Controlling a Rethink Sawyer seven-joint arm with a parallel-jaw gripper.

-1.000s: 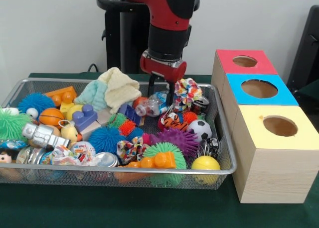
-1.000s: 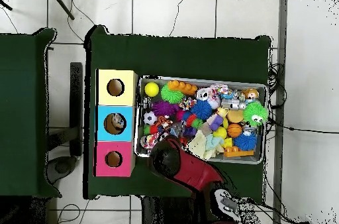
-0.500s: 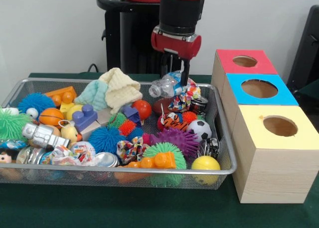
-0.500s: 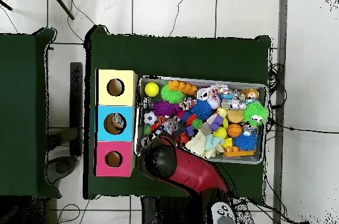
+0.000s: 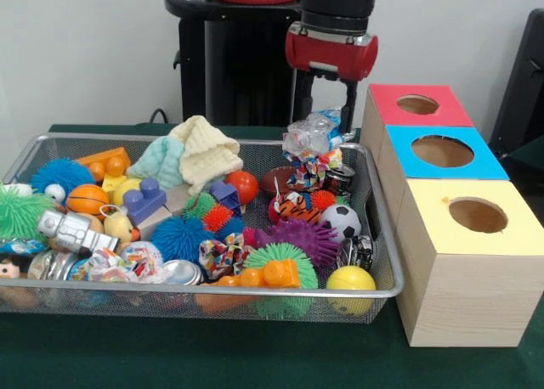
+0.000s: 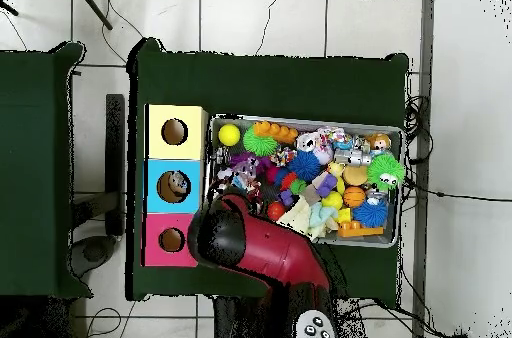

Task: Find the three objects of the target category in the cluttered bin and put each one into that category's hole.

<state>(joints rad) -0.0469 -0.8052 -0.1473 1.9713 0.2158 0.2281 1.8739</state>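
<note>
Scanning the front view left to right: wire mesh bin [image 5: 378, 228] on the green table [image 5: 170, 355], packed with toys. At the bin's left edge, a green spiky ball [image 5: 17, 212], a blue spiky ball [image 5: 59, 173], a small basketball [image 5: 87, 199] and a silver robot figure [image 5: 72, 231]. Orange brick [image 5: 106, 162] near the back-left corner; purple brick [image 5: 144, 200] just inward of it. Folded cloths, mint [image 5: 160, 161] and cream [image 5: 204, 151], lie against the back edge mid-bin. Centre: blue spiky ball [image 5: 181, 236], red ball [image 5: 243, 186], green spiky ball with an orange block on it [image 5: 274, 273] at the front edge. Right half: purple spiky ball [image 5: 303, 238], tiger toy [image 5: 293, 209], soccer ball [image 5: 341, 222], yellow ball [image 5: 351, 279] in the front-right corner.

Right of the bin, touching it, three wooden boxes in a row, each with a round hole: yellow-topped [image 5: 476, 223] nearest, blue-topped [image 5: 442, 153] in the middle, red-topped [image 5: 416, 105] farthest. In the overhead view something sits inside the blue box's hole [image 6: 175, 185]; the other two look dark.

Gripper [image 5: 327, 109] hangs above the bin's back-right corner, beside the red box, fingers clamped on a crumpled clear plastic bottle [image 5: 313, 134], lifted clear of the pile. A patterned fabric toy [image 5: 310, 168] sits right below the bottle; can't tell if they touch.
</note>
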